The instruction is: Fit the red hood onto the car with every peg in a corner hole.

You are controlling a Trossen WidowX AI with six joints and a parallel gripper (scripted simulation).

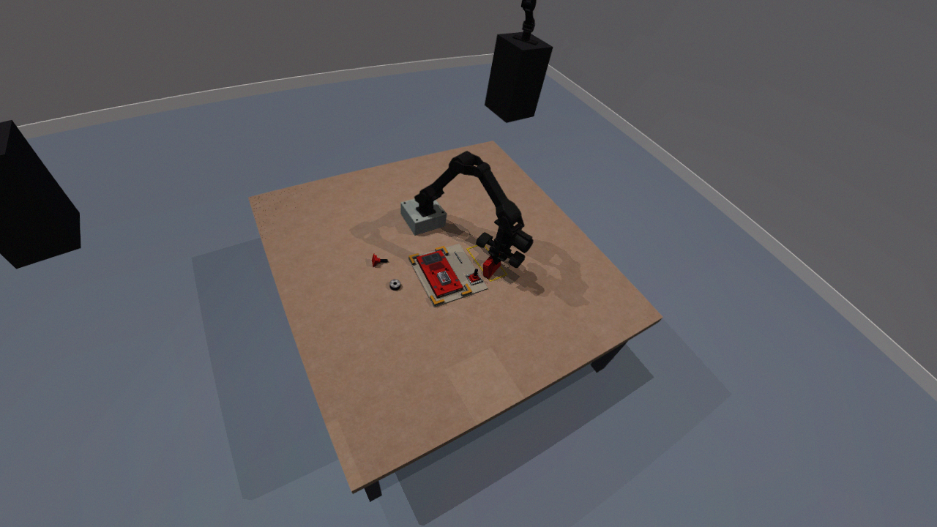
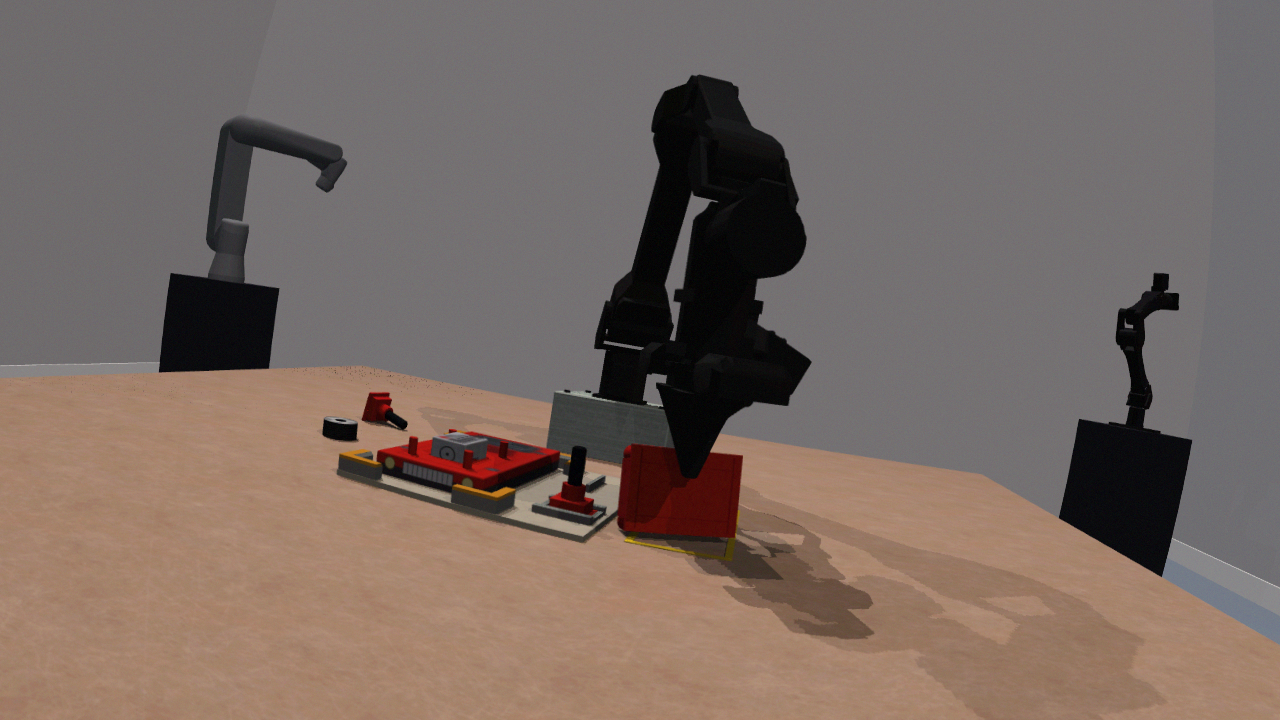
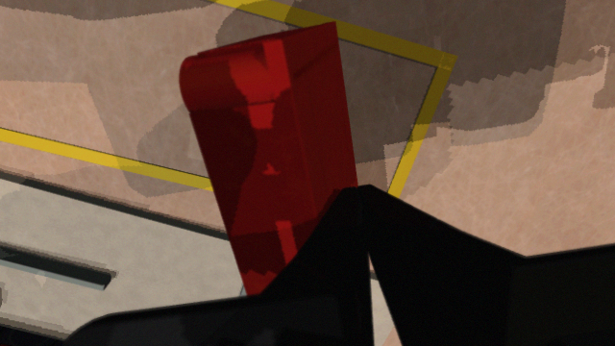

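The red hood (image 1: 490,269) (image 2: 657,501) (image 3: 269,159) stands on edge beside the jig (image 1: 463,269) (image 2: 586,528) (image 3: 159,250), over the yellow outline. My gripper (image 1: 496,258) (image 2: 689,474) (image 3: 357,200) is shut with its tips together, right against or very near the hood's side; nothing shows between them. Whether they touch the hood I cannot tell. The red chassis (image 1: 437,267) (image 2: 523,461) sits in the jig with its grey engine block (image 1: 443,277) (image 2: 458,447) on the deck. Red pegs stick up around the engine, one of them at the near side (image 2: 468,459).
A red part with an upright black shaft (image 1: 474,277) (image 2: 572,497) stands on the jig plate near the hood. A similar red part (image 1: 375,260) (image 2: 377,407) lies beyond the chassis, near a black wheel (image 1: 394,284) (image 2: 339,431). The yellow outline (image 2: 680,548) (image 3: 394,45) marks the table.
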